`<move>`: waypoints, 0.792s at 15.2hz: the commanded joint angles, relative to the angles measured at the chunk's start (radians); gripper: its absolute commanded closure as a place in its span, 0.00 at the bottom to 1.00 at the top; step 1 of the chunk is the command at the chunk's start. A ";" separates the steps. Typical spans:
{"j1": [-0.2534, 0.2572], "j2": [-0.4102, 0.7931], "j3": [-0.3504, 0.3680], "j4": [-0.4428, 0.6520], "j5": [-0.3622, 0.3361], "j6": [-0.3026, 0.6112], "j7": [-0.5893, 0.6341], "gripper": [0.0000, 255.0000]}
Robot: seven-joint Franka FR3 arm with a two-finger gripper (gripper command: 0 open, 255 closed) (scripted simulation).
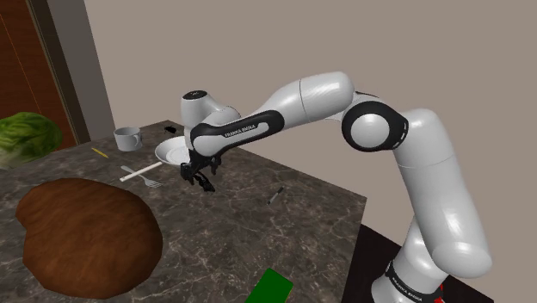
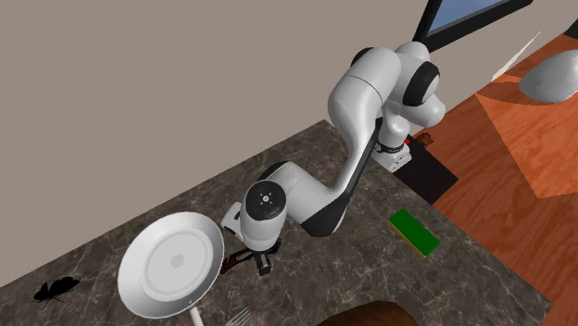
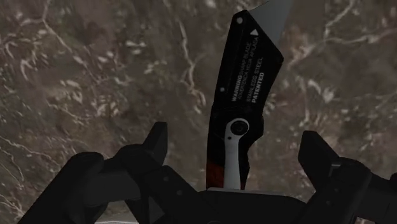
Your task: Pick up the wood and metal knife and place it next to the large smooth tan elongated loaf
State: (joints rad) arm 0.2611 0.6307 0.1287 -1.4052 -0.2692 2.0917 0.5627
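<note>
- I'm holding my claw [image 1: 198, 179] low over the worktop [image 1: 284, 232], just beside the white plate [image 1: 170, 153]. My arm is reaching up & left from the stand in the shoulder view.
- Claw fingers [image 3: 158, 146] are standing wide apart & gripping nothing. The knife [image 3: 245, 83] is lying btwn them w/o touching either one.
- Knife is showing a black handle w/ white lettering, a pale metal clip & a reddish-brown bit at the end nearest me. Its grey blade is pointing away from the claw. It's looking flat on the worktop.
- In the second exterior view my claw [image 2: 252, 261] is sitting right by the plate [image 2: 171, 264] rim, w/ a reddish piece peeking out beneath it.
- Loaf [image 1: 86, 232], big, smooth & dark brown, is lying at the shoulder view's lower left, apart from the knife. A fork [image 1: 153, 182] is lying btwn the two.
- Worktop is dark stone w/ pale veins running all over it. It's also carrying a grey mug [image 1: 127, 138] & a green box [image 1: 271, 288] near the front edge. A green lettuce head [image 1: 26, 133] is sitting at the shoulder view's far left.
- Room: a plain beige wall [image 1: 301, 43] is backing the worktop & a brown wood door [image 1: 26, 60] is standing at the shoulder view's left. Orange-brown wood floor [image 2: 500, 167] is spreading beyond the worktop in the second exterior view.
</note>
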 commanded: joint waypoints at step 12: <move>0.008 -0.052 0.009 0.042 0.012 -0.094 -0.008 0.00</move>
State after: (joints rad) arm 0.2691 0.5784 0.1377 -1.3636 -0.2571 1.9977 0.5545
